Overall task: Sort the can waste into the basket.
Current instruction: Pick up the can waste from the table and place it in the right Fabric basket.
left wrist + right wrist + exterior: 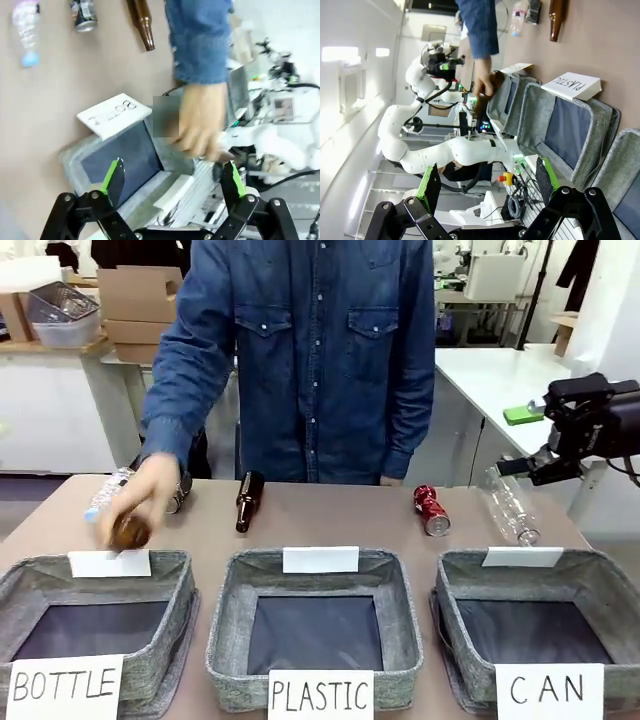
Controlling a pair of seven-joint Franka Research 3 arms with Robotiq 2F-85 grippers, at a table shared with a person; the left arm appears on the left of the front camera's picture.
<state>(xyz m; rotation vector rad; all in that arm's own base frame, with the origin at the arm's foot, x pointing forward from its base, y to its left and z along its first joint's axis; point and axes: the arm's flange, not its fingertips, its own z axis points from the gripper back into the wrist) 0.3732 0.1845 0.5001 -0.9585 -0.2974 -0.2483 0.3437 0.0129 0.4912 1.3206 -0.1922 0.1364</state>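
One can, the red can, lies just beyond the CAN basket, so with both sets of jaws spread and empty, bring your right gripper down across its middle, clear of the plastic bottle beside it, and close gently.

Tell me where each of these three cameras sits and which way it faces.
Front view: fixed on the robot's side, facing the person across the table; right arm at the right edge.
Left wrist view: on the left arm, looking past the open left gripper at the BOTTLE basket and the person's hand.
Right wrist view: on the right arm, past the open right gripper over the PLASTIC basket toward the left arm.
Shared: the lying brown bottle.
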